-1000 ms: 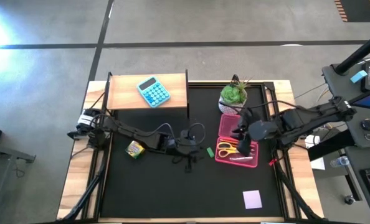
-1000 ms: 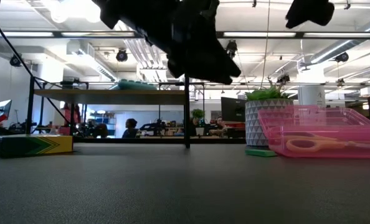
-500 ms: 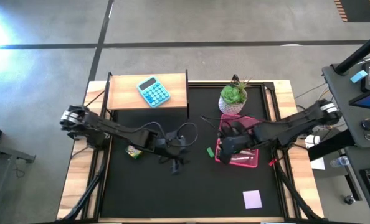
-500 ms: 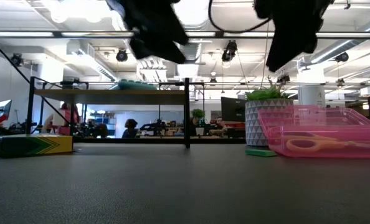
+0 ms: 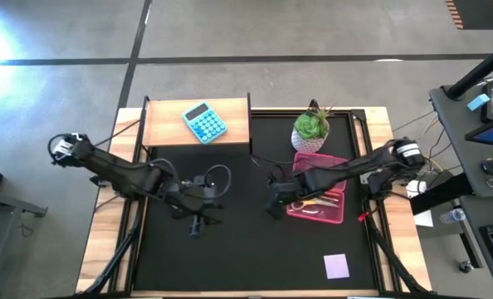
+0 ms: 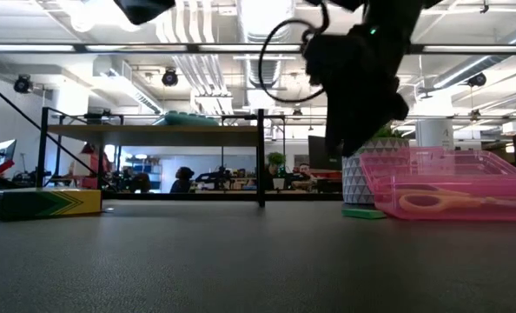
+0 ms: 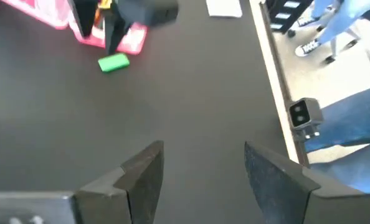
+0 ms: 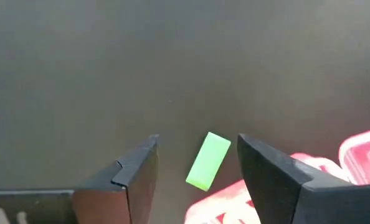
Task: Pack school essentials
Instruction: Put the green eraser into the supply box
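The green eraser (image 8: 208, 160) lies on the table (image 5: 230, 257) beside the pink tray (image 5: 334, 212). The right claw (image 8: 197, 163) has swung over it, fingers now wide, ready to pick; the left claw (image 7: 203, 165), half-open and empty, has withdrawn.

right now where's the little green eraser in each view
High view: green eraser not visible; the right claw hangs where it lay.
Low view: thin green strip at the pink tray's left foot.
Left wrist view: small green block beside the tray's corner.
Right wrist view: between the open right claw's fingers, on the mat.
Shared landmark: the pink tray.
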